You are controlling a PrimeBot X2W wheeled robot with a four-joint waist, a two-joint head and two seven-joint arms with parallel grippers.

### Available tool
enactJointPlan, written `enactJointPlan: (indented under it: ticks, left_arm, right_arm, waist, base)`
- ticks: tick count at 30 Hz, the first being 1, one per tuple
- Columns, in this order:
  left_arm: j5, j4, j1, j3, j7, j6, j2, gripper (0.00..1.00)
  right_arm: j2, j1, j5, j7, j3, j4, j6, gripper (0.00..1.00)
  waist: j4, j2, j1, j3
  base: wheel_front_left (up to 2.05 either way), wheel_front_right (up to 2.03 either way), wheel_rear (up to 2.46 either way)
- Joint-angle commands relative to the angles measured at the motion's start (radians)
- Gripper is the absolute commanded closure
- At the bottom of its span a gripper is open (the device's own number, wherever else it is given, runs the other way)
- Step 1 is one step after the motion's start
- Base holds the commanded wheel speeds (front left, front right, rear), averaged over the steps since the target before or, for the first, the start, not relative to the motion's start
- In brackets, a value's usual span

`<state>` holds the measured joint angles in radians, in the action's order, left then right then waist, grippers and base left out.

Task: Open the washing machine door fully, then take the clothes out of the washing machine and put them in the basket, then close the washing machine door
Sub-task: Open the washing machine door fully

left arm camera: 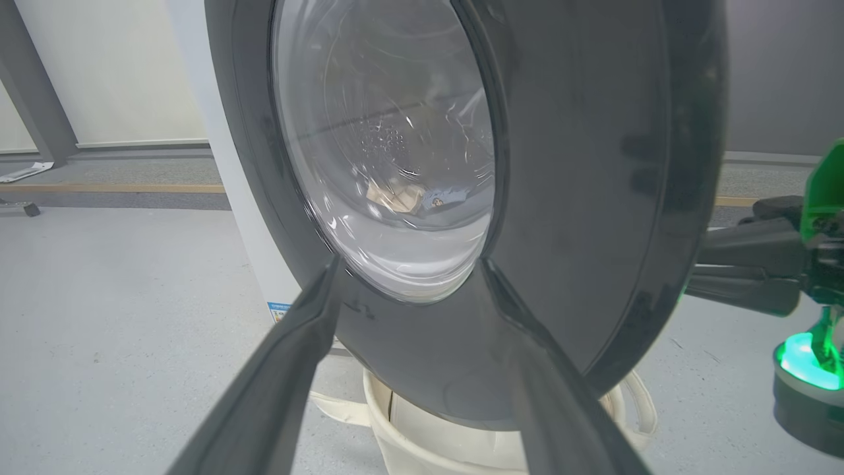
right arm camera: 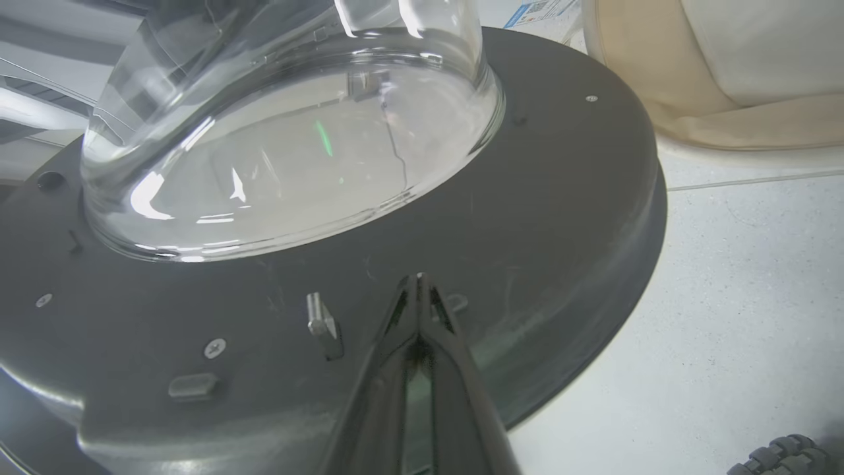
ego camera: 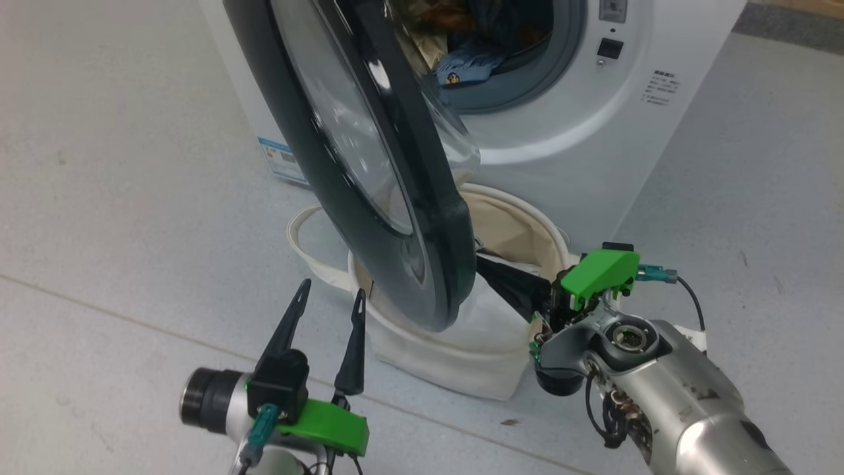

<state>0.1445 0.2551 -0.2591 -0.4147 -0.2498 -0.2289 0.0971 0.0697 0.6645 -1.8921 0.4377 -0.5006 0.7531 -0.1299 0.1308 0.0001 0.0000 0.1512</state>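
The washing machine door with its black rim and clear glass bowl stands partly swung out from the white washing machine. Clothes in blue and cream lie in the drum. The cream basket sits on the floor under the door's lower edge. My right gripper is shut, its tips touching the door's inner face beside the latch. My left gripper is open in front of the door's outer side, holding nothing.
Grey floor spreads to the left and right of the machine. A wall and a floor strip lie behind on the left. A wheel shows at the lower right of the right wrist view.
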Motion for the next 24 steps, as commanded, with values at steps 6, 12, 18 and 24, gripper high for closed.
enactJointPlan:
  ticks: [6,12,18,24]
  left_arm:
    - [0.010,-0.036,0.008,0.037,-0.012,-0.010,0.018,0.00]
    - [0.018,-0.034,0.035,0.041,-0.012,-0.015,0.025,0.00]
    - [0.025,-0.048,0.065,0.049,-0.012,-0.020,0.031,0.00]
    - [0.026,-0.074,0.082,0.056,-0.012,-0.021,0.040,0.00]
  right_arm:
    - [0.024,-0.006,0.091,-0.125,-0.005,-0.060,-0.001,1.00]
    - [0.132,-0.033,0.423,-0.420,-0.096,-0.183,-0.001,1.00]
    - [0.218,-0.098,0.753,-0.664,-0.196,-0.250,-0.001,1.00]
    - [0.211,-0.217,0.978,-0.698,-0.087,-0.268,-0.001,1.00]
  waist:
    - [-0.012,-0.0001,0.0000,-0.034]
    - [-0.035,-0.0001,0.0000,-0.078]
    - [-0.062,-0.0001,0.0000,-0.110]
    - [-0.080,-0.0001,0.0000,-0.112]
  base:
    - [0.00,0.00,0.00]
    - [0.00,0.00,0.00]
    - [0.00,0.00,0.00]
    - [0.00,0.00,0.00]
